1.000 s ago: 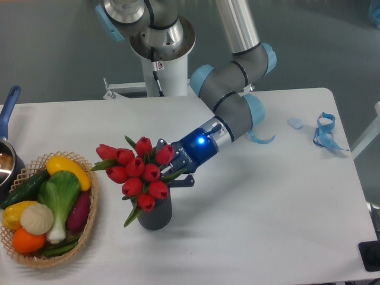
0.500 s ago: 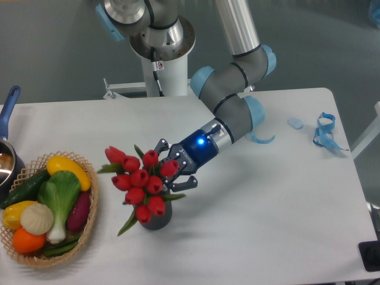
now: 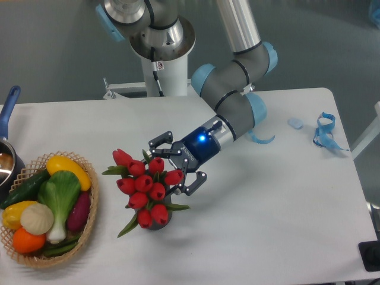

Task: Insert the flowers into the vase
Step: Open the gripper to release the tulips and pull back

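The jaws of the black two-finger gripper (image 3: 176, 168) stand spread wide apart, released, one finger above the bunch and the other to its right, with the nearest red blooms just between and beside them. A blue light glows on the gripper's wrist. The bunch of red artificial tulips with green leaves and stems (image 3: 145, 184) sits in the small dark grey vase (image 3: 160, 221), of which only a sliver of rim and wall shows beneath the blooms. The flower heads lean toward the left and spread wider than the vase, and a long green leaf hangs down on the left side. The vase stands upright on the white worktop (image 3: 267, 208), near its middle.

To the left, well apart from the vase, a woven wicker basket (image 3: 86, 228) holds colourful toy vegetables (image 3: 50, 205): yellow, green, orange, purple and a pale round one. At the far left edge a pot with a blue handle (image 3: 8, 113) is partly cut off. On the right side of the worktop lies a light blue ribbon (image 3: 325, 132), with a small pale blue piece (image 3: 295, 123) just beside it.
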Action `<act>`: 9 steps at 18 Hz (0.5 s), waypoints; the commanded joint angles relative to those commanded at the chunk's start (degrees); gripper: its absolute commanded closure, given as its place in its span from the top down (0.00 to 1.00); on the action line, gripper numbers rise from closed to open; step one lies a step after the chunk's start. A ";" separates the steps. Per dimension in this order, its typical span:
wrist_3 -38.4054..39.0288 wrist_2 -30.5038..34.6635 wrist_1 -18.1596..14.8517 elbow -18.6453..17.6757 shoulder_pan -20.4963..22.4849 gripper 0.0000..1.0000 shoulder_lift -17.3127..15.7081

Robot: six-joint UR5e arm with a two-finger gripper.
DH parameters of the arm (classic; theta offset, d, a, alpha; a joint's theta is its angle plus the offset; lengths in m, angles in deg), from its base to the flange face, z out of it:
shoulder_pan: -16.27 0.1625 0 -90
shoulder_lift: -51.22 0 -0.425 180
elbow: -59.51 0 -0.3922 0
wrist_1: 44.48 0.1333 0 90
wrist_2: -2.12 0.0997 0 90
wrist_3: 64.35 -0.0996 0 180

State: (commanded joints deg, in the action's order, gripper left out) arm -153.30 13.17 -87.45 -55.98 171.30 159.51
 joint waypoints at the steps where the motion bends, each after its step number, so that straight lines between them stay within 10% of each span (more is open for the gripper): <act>1: -0.08 2.29 0.00 -0.18 1.06 1.00 -1.76; 9: -0.17 18.88 0.09 1.13 12.21 1.00 -14.23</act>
State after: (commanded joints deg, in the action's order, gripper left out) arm -153.47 32.04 -87.37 -54.84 183.50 145.28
